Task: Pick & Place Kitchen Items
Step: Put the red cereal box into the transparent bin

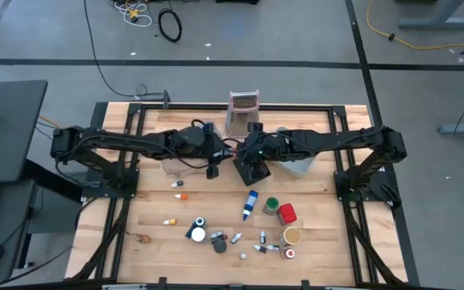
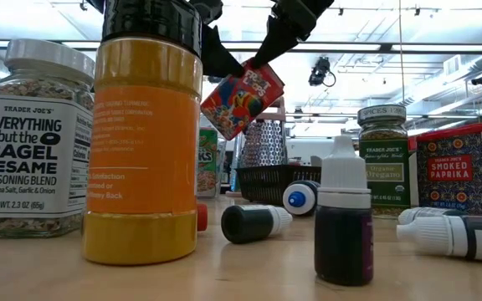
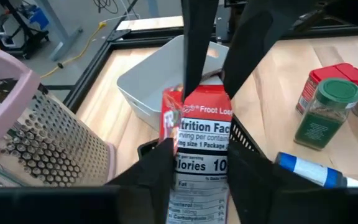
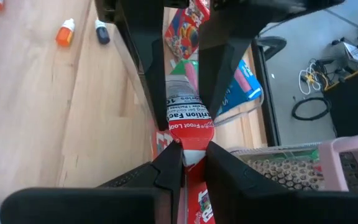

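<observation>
A small red Froot Loops cereal box [image 2: 243, 98] hangs tilted in the air above the black mesh basket [image 1: 248, 171], near the table's far middle. Both grippers are shut on it: my left gripper [image 1: 216, 159] from the left and my right gripper [image 1: 252, 157] from the right. More items stand on the near half of the table: a blue-white bottle [image 1: 250, 205], a green-lidded jar [image 1: 271, 206], a red can [image 1: 287, 213], a tan can [image 1: 292, 235] and small vials [image 1: 263, 238]. More small packets [image 4: 185, 25] show below the box. My left gripper pinches the box's two broad faces between its two fingers, at the end with the nutrition panel [image 3: 199, 163]. The box is clear of the table. My right gripper pinches the box's opposite end [image 4: 190, 138], next to the Froot Loops print, between its two fingertips. In the low view its fingers [image 2: 268, 52] slant down onto the box's upper corner. The box is tilted and clear of the basket.
A pink-framed metal grater [image 1: 242, 113] stands at the far edge. A grey bin [image 1: 298, 166] sits right of the basket and a clear tray [image 1: 174, 166] left of it. Tall spice jars [image 2: 145, 134] stand close to the low camera.
</observation>
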